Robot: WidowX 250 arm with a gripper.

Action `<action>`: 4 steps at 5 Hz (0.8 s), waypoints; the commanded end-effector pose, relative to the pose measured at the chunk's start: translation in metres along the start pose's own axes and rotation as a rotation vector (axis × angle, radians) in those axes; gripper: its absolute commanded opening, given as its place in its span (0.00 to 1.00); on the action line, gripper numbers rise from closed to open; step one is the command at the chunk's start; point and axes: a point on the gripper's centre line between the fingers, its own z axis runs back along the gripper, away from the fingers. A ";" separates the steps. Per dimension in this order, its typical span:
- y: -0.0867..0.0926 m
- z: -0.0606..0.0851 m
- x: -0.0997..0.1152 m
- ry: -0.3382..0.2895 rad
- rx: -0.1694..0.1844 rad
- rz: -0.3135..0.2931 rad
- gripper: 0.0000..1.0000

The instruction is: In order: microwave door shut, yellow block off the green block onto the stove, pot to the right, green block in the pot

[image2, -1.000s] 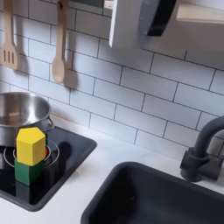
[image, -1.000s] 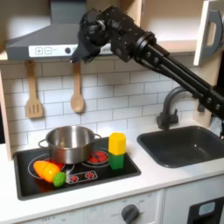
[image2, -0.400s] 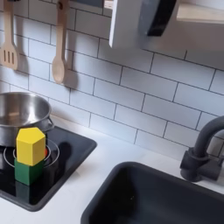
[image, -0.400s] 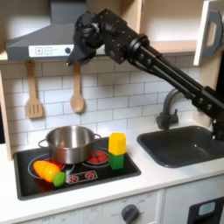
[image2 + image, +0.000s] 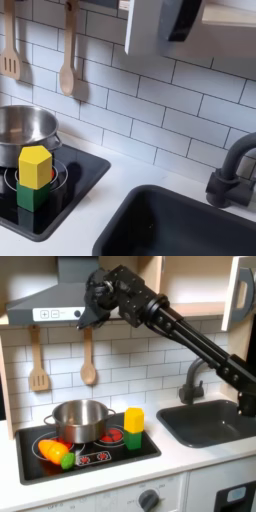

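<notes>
Shiny steel pot [image 5: 79, 419], glossy black stove [image 5: 75, 185], smooth matt yellow block [image 5: 35, 166], wooden spoon [image 5: 88, 360].

- The arm [image 5: 175, 331] is black all over, with a matte finish that catches soft grey highlights along its edges.
- It is built of long, boxy links joined by thicker, blocky joint housings.
- Behind the gripper [image 5: 88, 313] sits a bulky cluster of rounded black motor housings, wider than the link that follows it.
- The gripper itself is dark and small; its fingers are too blurred to make out.
</notes>
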 end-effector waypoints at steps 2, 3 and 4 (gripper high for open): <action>-0.006 -0.005 0.000 0.002 -0.016 0.006 0.00; -0.006 -0.006 0.001 0.010 -0.011 0.001 0.00; -0.004 -0.004 0.004 0.011 -0.007 0.005 0.00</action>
